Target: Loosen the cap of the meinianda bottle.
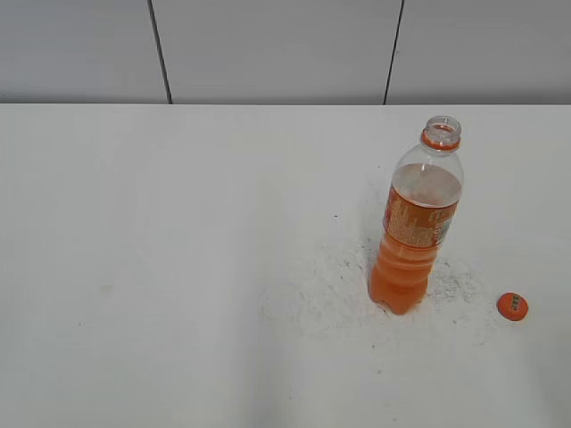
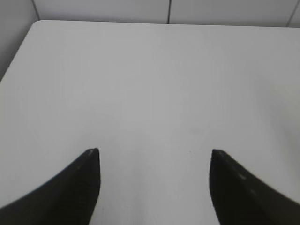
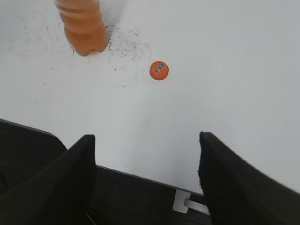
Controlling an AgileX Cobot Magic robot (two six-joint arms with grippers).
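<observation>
The meinianda bottle [image 1: 417, 223] stands upright on the white table at the right, its neck open with only the orange ring on it. Its ribbed base shows in the right wrist view [image 3: 83, 26]. The orange cap [image 1: 512, 306] lies flat on the table to the right of the bottle, apart from it; it also shows in the right wrist view [image 3: 159, 70]. My left gripper [image 2: 154, 152] is open and empty over bare table. My right gripper [image 3: 146, 138] is open and empty, over the table's near edge, well short of the cap. Neither gripper shows in the exterior view.
The white table [image 1: 178, 267] has scuffed grey marks [image 1: 330, 285] around the bottle's base. A grey panelled wall [image 1: 268, 45] runs behind the table. The table's near edge [image 3: 140, 176] and a dark area below it show in the right wrist view.
</observation>
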